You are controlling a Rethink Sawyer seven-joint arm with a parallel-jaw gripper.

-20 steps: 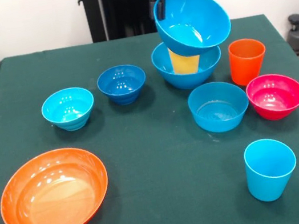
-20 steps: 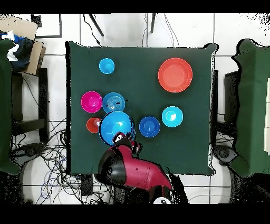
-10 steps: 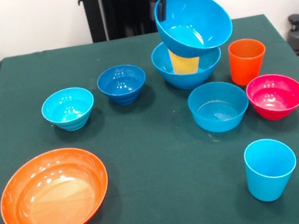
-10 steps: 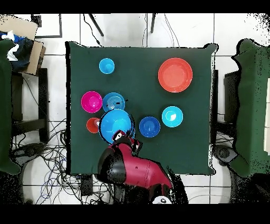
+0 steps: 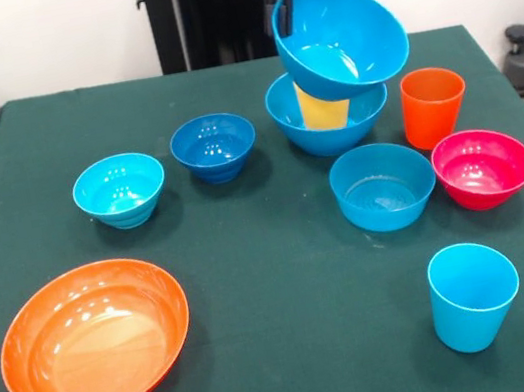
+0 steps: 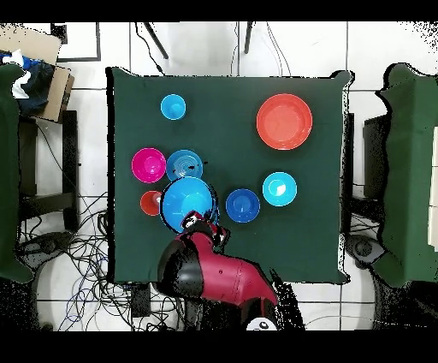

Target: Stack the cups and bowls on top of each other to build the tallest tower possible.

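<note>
Arm held high, gripper clamped on a bowl rim

The gripper (image 5: pixel 281 8) is held high under the red wrist, its dark fingers (image 5: pixel 284 11) pointed down and closed on the rim of the tilted large blue bowl (image 5: pixel 340 35), which is carried just beside and below the jaws.

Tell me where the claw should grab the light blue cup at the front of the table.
Pinch the light blue cup at its rim, coming straight down from above, probably. It stands upright, mouth open, apart from the other pieces, and its walls taper downward, so the rim gives a surer hold.
</note>
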